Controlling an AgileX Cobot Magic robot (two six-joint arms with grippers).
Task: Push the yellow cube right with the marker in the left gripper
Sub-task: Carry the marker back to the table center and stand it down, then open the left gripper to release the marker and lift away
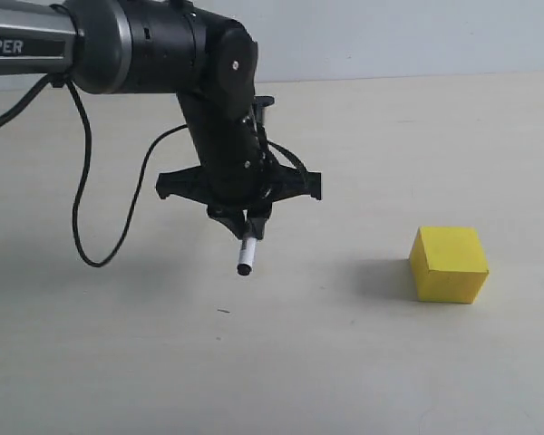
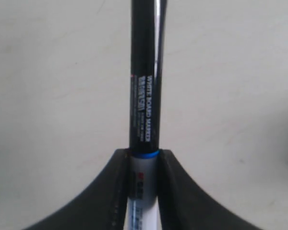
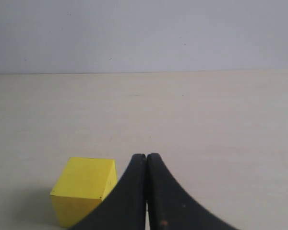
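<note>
Left of yellow cube [image 1: 449, 264], clamped marker [image 1: 247, 253]

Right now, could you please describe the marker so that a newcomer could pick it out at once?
Find the big black arm reaching in over the pale table, well left of the yellow cube. Its left tool is shut on the marker, which points down toward the tabletop. It is the only slim white-and-black stick here.
</note>
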